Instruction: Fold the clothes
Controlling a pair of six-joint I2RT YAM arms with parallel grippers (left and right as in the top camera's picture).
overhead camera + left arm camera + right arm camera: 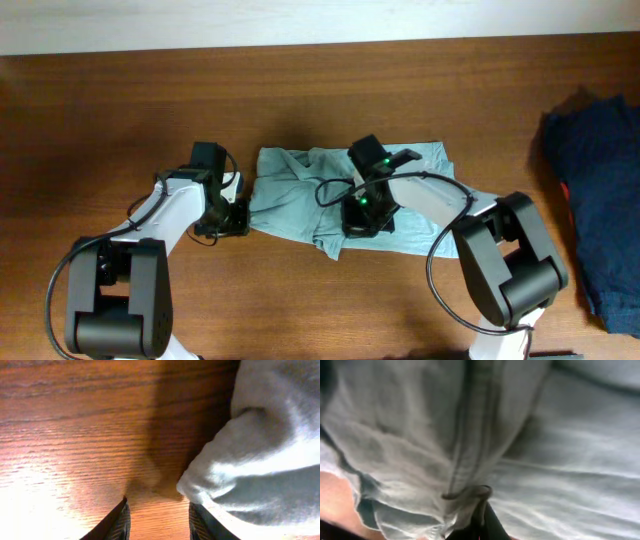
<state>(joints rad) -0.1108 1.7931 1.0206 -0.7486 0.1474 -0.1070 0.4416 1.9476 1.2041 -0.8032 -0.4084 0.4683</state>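
The clothes, a pale grey-blue T-shirt (300,190), lie crumpled and wrinkled in the middle of the wooden table. My left gripper (232,216) sits low at the shirt's left edge. In the left wrist view the left gripper (159,516) is open with bare wood between its fingers, and a rounded fold of the shirt (250,470) rests against the right finger (201,524). My right gripper (362,214) is down on the shirt's middle. Seen from the right wrist, the right gripper (482,510) is shut on a bunched ridge of the shirt (470,460).
A dark navy garment (600,190) with a red patch (566,195) lies heaped at the table's right edge. The table's far edge (300,45) meets a pale wall.
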